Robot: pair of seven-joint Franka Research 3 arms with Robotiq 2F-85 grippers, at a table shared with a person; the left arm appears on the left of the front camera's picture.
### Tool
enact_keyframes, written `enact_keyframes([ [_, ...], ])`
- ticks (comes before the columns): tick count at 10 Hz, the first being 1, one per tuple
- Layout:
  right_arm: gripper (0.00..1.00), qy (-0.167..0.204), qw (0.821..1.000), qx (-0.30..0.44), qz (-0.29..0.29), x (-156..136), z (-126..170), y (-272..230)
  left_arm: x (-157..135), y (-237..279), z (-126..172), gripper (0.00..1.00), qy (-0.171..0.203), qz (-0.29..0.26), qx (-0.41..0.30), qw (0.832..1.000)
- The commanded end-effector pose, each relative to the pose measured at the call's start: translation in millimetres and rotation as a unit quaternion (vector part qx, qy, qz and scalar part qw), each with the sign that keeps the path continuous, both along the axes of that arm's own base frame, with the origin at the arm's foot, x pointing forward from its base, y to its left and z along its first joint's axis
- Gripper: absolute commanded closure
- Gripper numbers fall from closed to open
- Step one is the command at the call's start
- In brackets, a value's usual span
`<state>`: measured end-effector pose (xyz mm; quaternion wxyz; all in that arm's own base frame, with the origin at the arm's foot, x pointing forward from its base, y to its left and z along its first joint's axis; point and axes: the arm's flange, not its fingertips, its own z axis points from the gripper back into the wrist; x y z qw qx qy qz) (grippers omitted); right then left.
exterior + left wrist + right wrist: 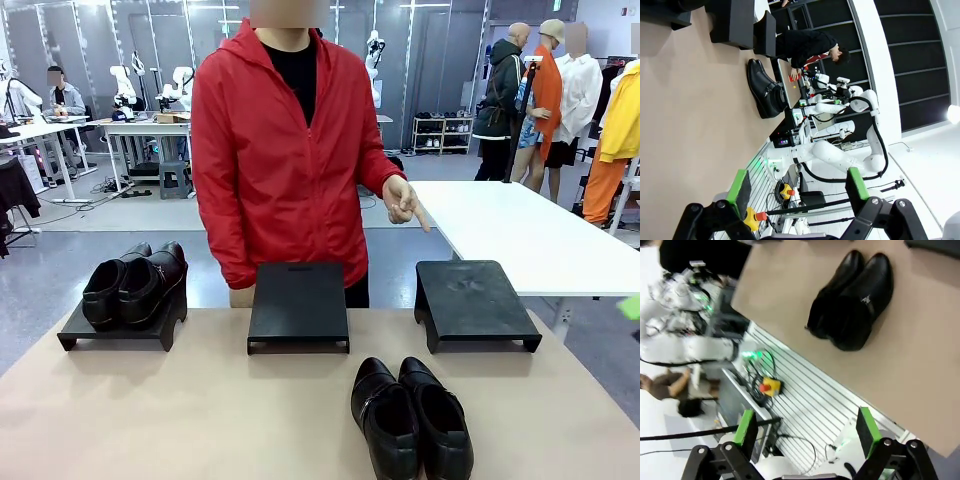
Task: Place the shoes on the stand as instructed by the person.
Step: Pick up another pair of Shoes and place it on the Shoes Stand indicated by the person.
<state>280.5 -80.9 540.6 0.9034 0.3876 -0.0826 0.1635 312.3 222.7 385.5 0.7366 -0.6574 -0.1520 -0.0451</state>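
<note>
On the near side of the worktop [200, 410], a little right of the middle, one pair of shoes [411, 418] lies side by side, not yet lifted. At the far left, the other pair [135, 283] is already set on the left stand [75, 330], while the middle stand [298, 300] and the right stand [470, 300] are bare. Beyond them, a hand [400, 200] is held out by the person [280, 150], one finger angled down toward the right stand (the intended target, as far as can be judged). The step in hand is therefore taken to be the right tool's reach toward the loose pair, with the pick-up to follow. The left tool [800, 192] is spread, with nothing between its pads, and the right tool [807, 435] is spread likewise, off the worktop's near edge with the loose pair ahead of it. A grasp that keeps both shoes together is called for next, probably across their adjoining collars, followed by a level carry to the far right.
</note>
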Motion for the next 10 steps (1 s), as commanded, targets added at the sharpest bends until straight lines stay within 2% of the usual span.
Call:
enact_keyframes([
  [1, 0.0, 0.03, 0.997, -0.075, 0.017, 11.4, 9.6, 53.1, -4.6, -1.9, 0.9, 0.03, -0.003, 0.001, 0.011, 1.0],
  [3, 0.0, 0.038, 0.99, -0.133, 0.012, 15.1, 8.7, 107.8, -4.6, -1.9, 0.9, 0.03, -0.003, 0.001, 0.011, 1.0],
  [5, 0.0, 0.025, 0.979, -0.197, -0.039, 20.4, -7.0, 162.5, -4.6, -1.9, 0.9, 0.03, -0.003, 0.001, 0.011, 1.0],
  [6, 0.0, 0.023, 0.978, -0.205, -0.045, 21.2, -12.1, 174.9, -4.6, -1.9, 0.9, 0.03, -0.003, 0.001, 0.011, 1.0],
  [10, 0.0, 0.004, 0.953, -0.286, -0.098, 34.2, -66.8, 247.4, -4.6, -1.9, 0.9, 0.03, -0.003, 0.001, 0.011, 1.0],
])
